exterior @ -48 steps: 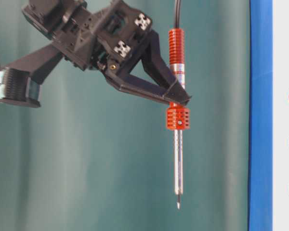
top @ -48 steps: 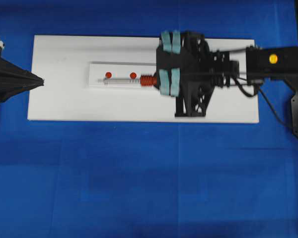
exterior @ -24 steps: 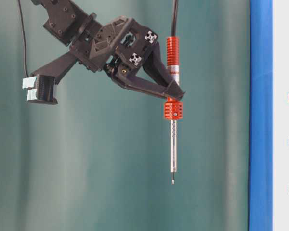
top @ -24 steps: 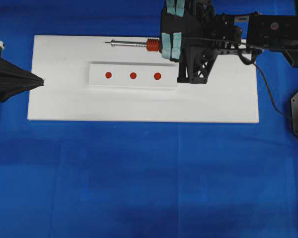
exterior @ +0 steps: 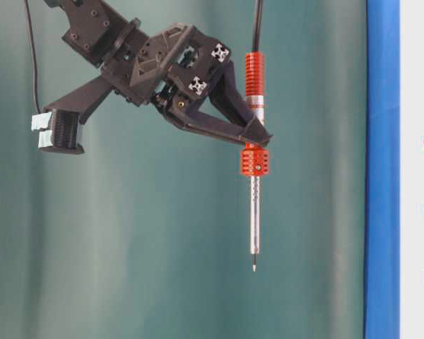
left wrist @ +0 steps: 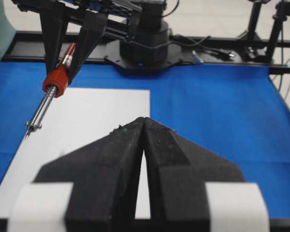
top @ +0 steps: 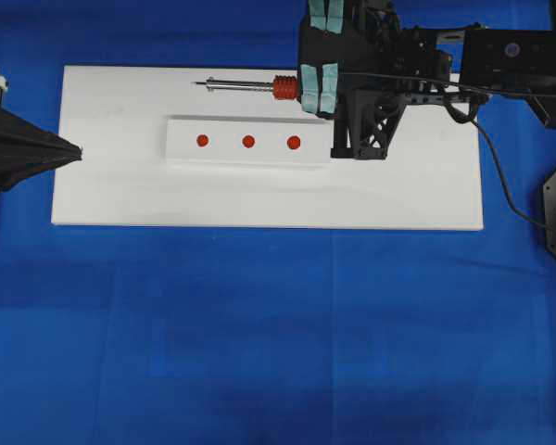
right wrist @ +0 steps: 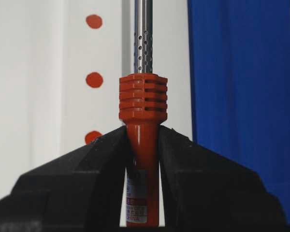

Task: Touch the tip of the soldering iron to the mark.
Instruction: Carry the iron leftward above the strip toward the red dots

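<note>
The right gripper [right wrist: 141, 145], a black two-fingered claw, is clamping the red-orange handle of the slim soldering iron [top: 250, 87], with its silver shaft and dark pointed tip.

The main risk appears to be a miss: in the overhead view the iron is hanging over the far strip of the white rectangular board [top: 120, 185], beside the raised white strip [top: 181, 153] carrying three red dots, not above them. The dots look nearly alike, so the tip could land on a smaller one instead of the mark [top: 294, 142]; I cannot tell which is largest. The long shaft would magnify any wrist wobble.

The right arm is reaching in from the right edge, gripper angled, tip well clear of the board. The left gripper [left wrist: 144, 126], black and wedge-shaped, is resting closed and empty at the board's left end.
</note>
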Tool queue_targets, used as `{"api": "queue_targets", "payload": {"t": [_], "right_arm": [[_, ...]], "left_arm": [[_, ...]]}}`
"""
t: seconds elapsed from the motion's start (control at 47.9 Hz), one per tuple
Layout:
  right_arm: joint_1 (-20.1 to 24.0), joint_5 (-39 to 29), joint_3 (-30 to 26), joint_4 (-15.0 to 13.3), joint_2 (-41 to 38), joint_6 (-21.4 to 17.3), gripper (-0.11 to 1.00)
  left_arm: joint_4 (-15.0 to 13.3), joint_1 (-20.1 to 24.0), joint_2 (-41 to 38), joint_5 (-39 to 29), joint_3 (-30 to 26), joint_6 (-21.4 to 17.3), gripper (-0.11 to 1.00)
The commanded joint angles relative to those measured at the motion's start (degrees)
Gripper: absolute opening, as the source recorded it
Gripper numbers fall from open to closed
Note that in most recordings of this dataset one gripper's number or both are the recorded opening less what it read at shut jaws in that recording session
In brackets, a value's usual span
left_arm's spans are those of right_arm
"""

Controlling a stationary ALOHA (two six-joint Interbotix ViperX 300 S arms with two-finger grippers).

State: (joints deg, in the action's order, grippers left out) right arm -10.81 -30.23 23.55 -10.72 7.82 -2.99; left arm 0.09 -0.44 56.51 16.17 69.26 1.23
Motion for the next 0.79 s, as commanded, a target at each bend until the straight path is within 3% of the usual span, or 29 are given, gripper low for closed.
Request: {"api": "queue_targets", "payload": {"t": [0.0,0.188,0.501,0.772], "right_arm": [[-0.2,-0.1,-1.7,0.1,1.4,0.1,0.06],[-0.1,-2.4,-1.7,0.1,1.1,0.1,0.06],[0.3,-15.7,-3.3,0.3,-0.4,0.8,0.06],[0.3,-14.6,-3.6,0.4,-0.6,1.1,0.06]], "left_arm": [[0.1,0.0,-0.2,0.4,-0.6,-0.2,0.00],[0.1,0.0,-0.2,0.4,-0.6,-0.3,0.00],[0.0,0.0,-0.2,0.5,-0.7,-0.3,0.00],[0.0,0.0,-0.2,0.5,-0.6,-0.3,0.00]]}}
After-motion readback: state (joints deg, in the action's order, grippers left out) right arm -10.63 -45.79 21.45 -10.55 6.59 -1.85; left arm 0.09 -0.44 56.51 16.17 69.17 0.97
